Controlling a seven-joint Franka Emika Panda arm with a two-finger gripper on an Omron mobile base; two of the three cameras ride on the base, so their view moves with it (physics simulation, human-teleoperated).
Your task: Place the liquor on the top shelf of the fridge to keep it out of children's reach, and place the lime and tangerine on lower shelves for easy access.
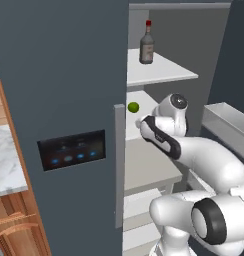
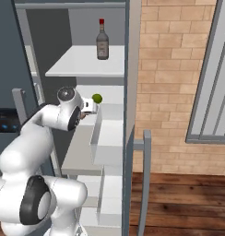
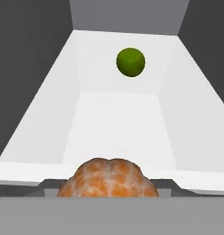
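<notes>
**Tangerine in my grip, at the fridge's 2nd shelf**

Fridge (image 1: pixel 64 75) is open w/ my arm reaching in; door panel w/ blue lights (image 1: pixel 71 150) sits on the closed left door. Top shelf (image 1: pixel 161 70) holds the liquor (image 1: pixel 146 44), upright, near the shelf's back left from the left cam; red cap, pale label, writing too small to read. Lower shelves (image 2: pixel 109 94) stack below it.

My gripper (image 2: pixel 89 107) is level w/ the shelf just under the top one, at its front edge. Jaws are clenched on the tangerine (image 3: pixel 107 178): in hand cam it sits right at the bottom centre, up against me, fingertips themselves hidden behind it. Fruit hangs at the shelf's front lip; can't tell if it touches the slab.

Lime (image 3: pixel 131 62) lies on that same shelf, further in, well apart from the tangerine, near the back wall.
</notes>
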